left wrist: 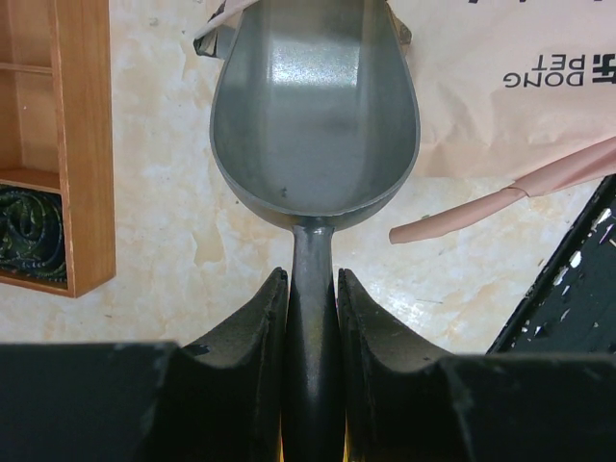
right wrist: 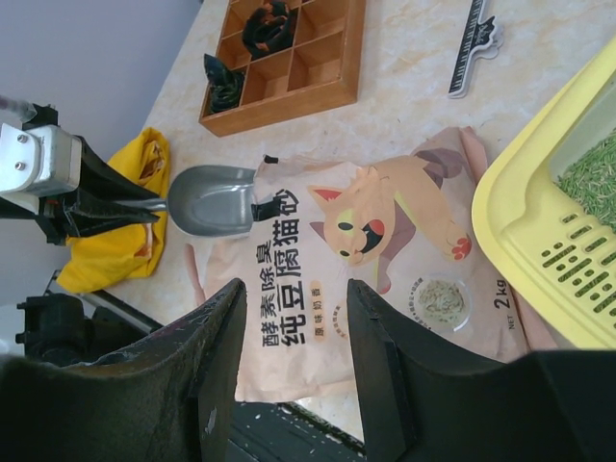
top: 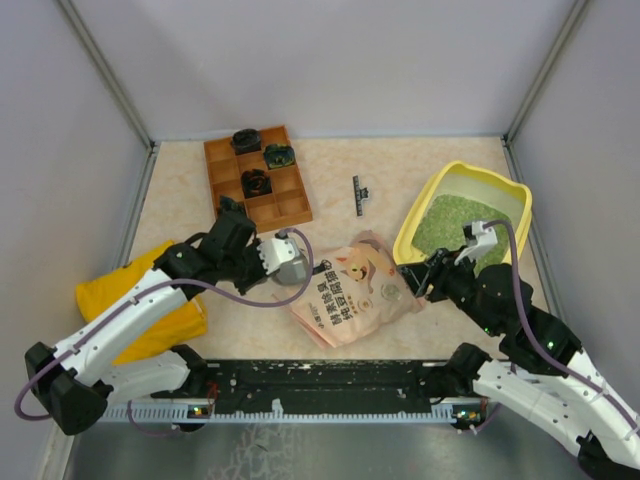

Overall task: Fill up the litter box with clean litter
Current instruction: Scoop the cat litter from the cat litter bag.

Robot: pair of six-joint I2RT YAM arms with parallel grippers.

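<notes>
Where the overhead camera looks down on the table, the litter box [top: 478, 172] lies at the upper right of the frame, set on a diagonal. Clean litter [top: 452, 222] covers its floor as a green grainy layer. Just left of it, at centre, a pink printed pouch [top: 345, 295] lies flat. The left gripper [top: 268, 258] is clamped on a grey scoop [top: 292, 264], whose bowl sits at the pouch's upper left corner. The right gripper [top: 425, 282] is raised between the pouch's right edge and the box's near corner. A wooden compartment tray [top: 290, 207] with four dark items in its cells occupies the upper left. A yellow cloth bag [top: 105, 295] lies at the left, partly under the left arm. A black toothed strip [top: 357, 195] lies between tray and box.

Left wrist view: both fingers [left wrist: 255, 322] press the scoop's handle from either side at bottom centre. The bowl, at top centre, is empty, and its front end meets the pouch's edge at the top of the frame. The tray's corner stands at the left edge.

Right wrist view: the jaws stand apart with nothing between them — the pouch shows through the gap. The litter box's perforated rim fills the right edge, with green granules at far right. The scoop shows at left of centre, its bowl bare and its front end at the pouch's corner.
</notes>
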